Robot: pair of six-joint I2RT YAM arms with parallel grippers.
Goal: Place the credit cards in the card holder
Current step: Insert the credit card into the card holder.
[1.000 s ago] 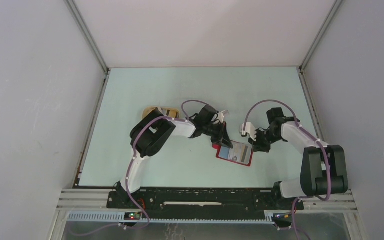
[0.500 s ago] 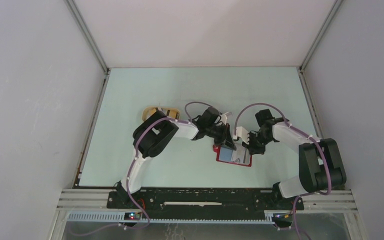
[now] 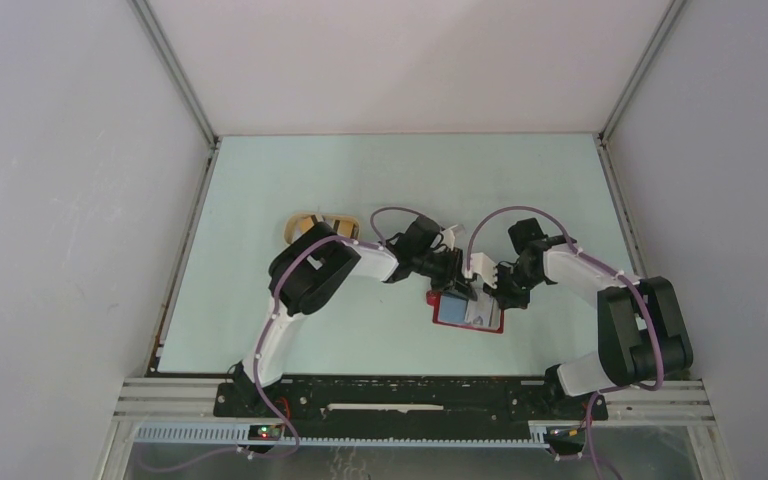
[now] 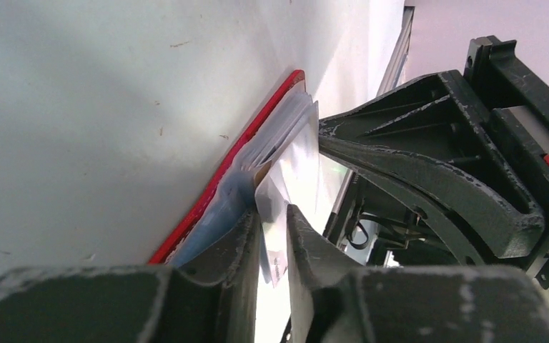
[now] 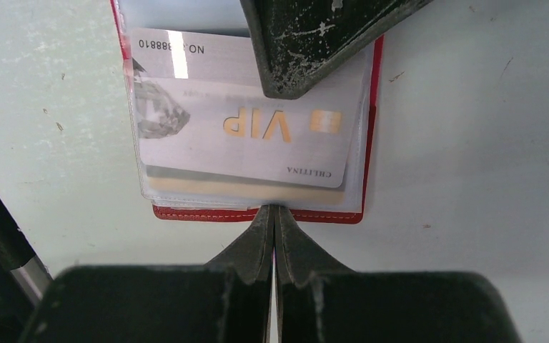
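Observation:
The red card holder (image 3: 468, 313) lies open on the table between both grippers, pale pockets up. In the right wrist view the holder (image 5: 372, 128) has a white "VIP" card (image 5: 243, 139) in its clear pocket, with a tan card edge below it. My left gripper (image 3: 457, 284) sits at the holder's far edge. In the left wrist view it (image 4: 271, 232) is nearly shut on a pale card (image 4: 275, 214) that stands at the pocket mouth. My right gripper (image 5: 273, 211) is shut and empty, its tips touching the holder's right red edge.
A tan oval dish (image 3: 310, 222) lies at the left behind the left arm, partly hidden. The enclosure walls stand on the left, right and far sides. The left gripper's finger (image 5: 307, 43) covers the top of the holder in the right wrist view.
My right gripper has moved down to the holder's edge. The holder has squared up a little. The left gripper has stayed at its far edge.

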